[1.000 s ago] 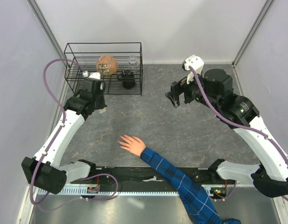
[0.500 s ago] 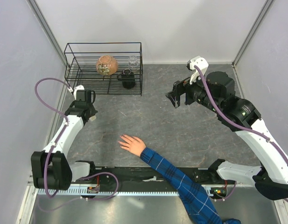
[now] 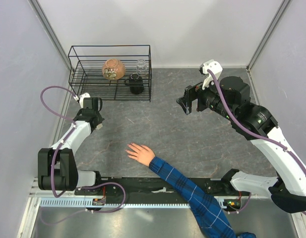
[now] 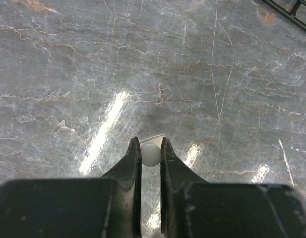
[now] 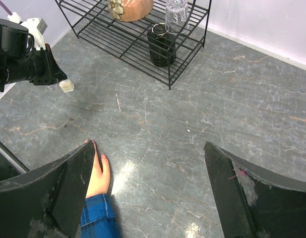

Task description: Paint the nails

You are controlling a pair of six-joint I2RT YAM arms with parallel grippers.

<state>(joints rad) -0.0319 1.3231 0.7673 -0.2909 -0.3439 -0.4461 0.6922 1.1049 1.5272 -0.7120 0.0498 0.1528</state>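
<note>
Nails [image 5: 94,145] on a bare hand [image 3: 140,153], palm down on the grey marbled surface [image 3: 167,130] near its front edge, fingers pointing far-left.

Well apart from both: left end effector [image 3: 96,124] off to the far left, pinching a small white-capped bottle [image 4: 152,153]; right end effector [image 3: 185,105] off to the far right, spread wide. Pinch on the bottle plain only in the left wrist view; fingertips close up only in the right wrist view; blue plaid sleeve [image 3: 185,187] at full length only in the top view. Nails tiny, pinkish at the fingertips, finish too small to tell.
</note>
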